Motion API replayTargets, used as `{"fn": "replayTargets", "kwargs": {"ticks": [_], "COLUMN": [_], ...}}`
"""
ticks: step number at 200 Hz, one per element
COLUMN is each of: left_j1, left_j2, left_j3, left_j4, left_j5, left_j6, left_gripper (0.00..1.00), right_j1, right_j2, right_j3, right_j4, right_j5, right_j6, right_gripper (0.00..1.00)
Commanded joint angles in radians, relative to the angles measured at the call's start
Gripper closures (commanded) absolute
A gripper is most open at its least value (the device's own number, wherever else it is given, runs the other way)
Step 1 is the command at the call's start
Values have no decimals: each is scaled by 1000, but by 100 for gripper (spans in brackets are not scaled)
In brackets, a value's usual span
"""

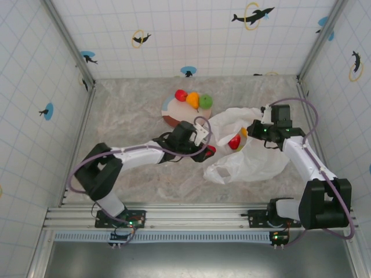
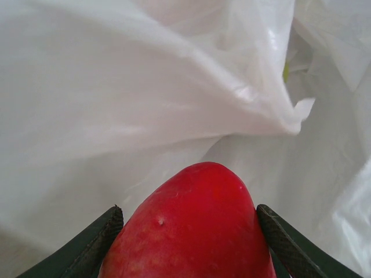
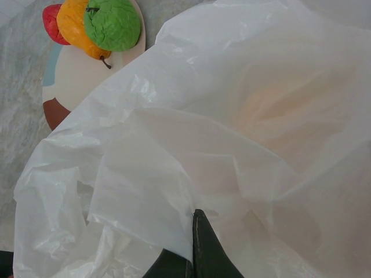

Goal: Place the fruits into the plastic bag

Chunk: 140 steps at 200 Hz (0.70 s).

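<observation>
1. Three on the plate (image 1: 171, 117): red one (image 1: 181, 95), pear (image 1: 193, 99), green apple (image 1: 206, 102), bunched at its far rim. Plate sits on the bench (image 1: 127, 116) mid-width, twd the far edge.
2. My L gripper (image 2: 188, 211): jaws part-open, clamped on a red fruit (image 2: 191, 237) by its sides, just at the plastic bag (image 1: 255, 162) left edge.
3. My R gripper (image 3: 196, 249): closed tight, pinching bag film.
4. Bag lies on bench's right half; a red piece (image 1: 235, 142) & an orange (image 1: 244, 132) show inside.

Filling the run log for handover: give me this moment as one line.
left jaws: gripping red fruit, facing plastic bag | right jaws: shut on bag edge | plate: holds green apple, pear, second red fruit
</observation>
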Motion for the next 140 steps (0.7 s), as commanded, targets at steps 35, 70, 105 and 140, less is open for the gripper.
{"fn": "replayTargets", "kwargs": {"ticks": [35,70,105,140], "left_j1": [-98,-144,-165,-162], "left_j2": [208,310,352,308], "left_j3": [189,251,269,226], "left_j4": [80,167,219,217], "left_j5": [86,121,156,129], "left_j6": [1,-77,-143,-125], "left_gripper": [41,38,33,22], "right_j1": [17,19,19,19], "right_j2": [-25,-32,-38,-41], "right_j3": [15,-1,-3,-3], "right_j4": [59,78,67,57], "right_j5": [-30,-35,-27,-16], "right_j6": [48,67,63,56], "right_gripper": [100,100,100,100]}}
